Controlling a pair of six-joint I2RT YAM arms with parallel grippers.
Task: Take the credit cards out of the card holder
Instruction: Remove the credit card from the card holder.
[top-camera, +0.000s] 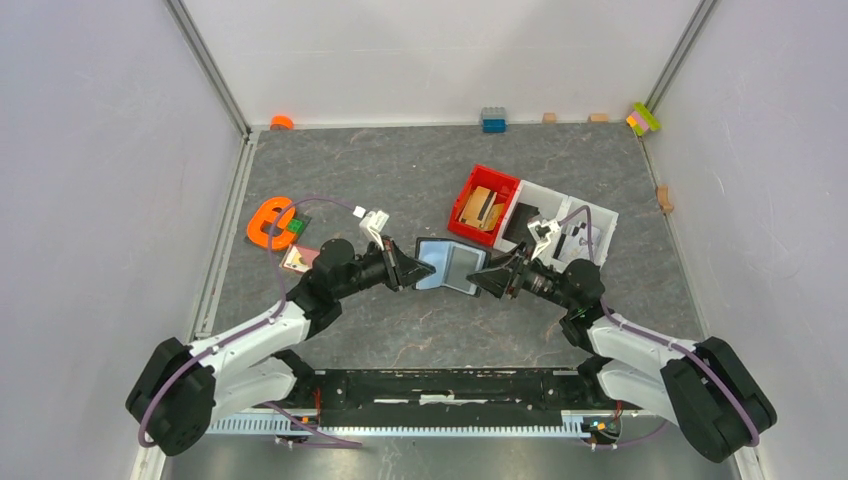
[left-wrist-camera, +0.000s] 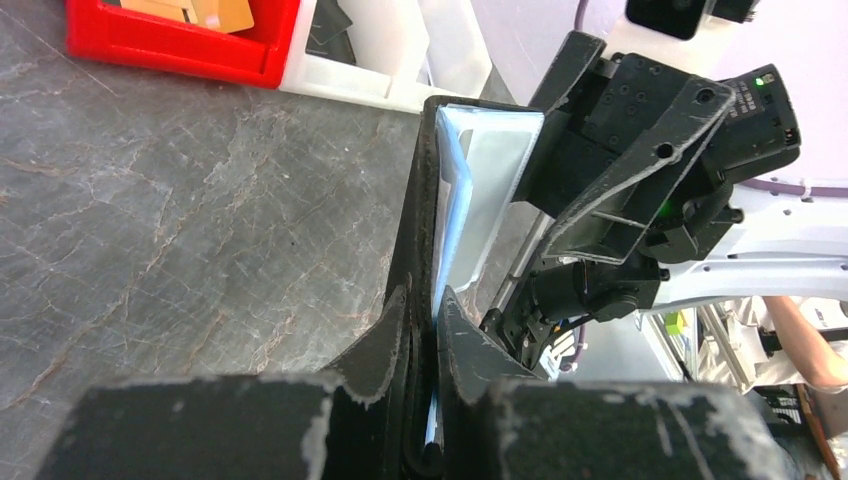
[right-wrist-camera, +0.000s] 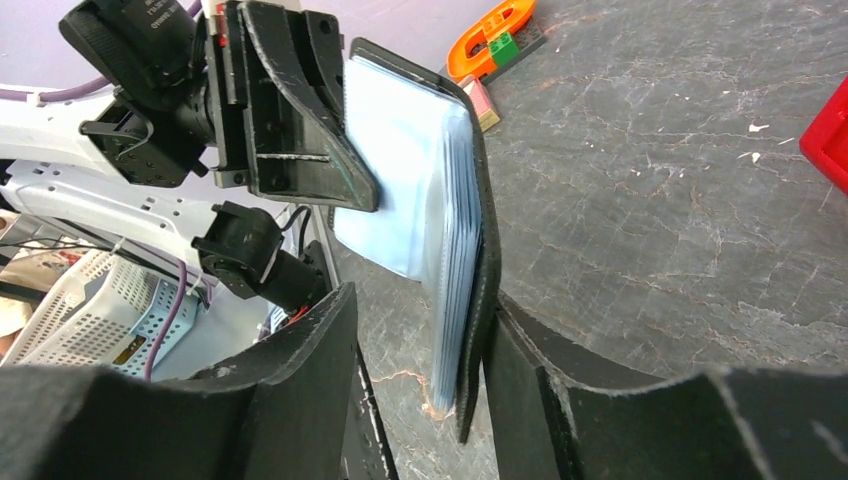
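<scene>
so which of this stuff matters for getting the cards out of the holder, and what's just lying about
In the job: card holder, gripped at one edge by the left tool; right tool, open around its other edge.
Lying about: red bin with wooden blocks, white bin, orange piece, blue brick.

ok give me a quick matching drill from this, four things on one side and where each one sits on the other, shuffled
Things:
1 card holder
2 red bin
3 blue brick
4 big orange ring

Places:
a at the far edge
b out on the left side
c between left gripper and right gripper
d joined to the white bin

Pairs: 1-c, 2-d, 3-a, 4-b
</scene>
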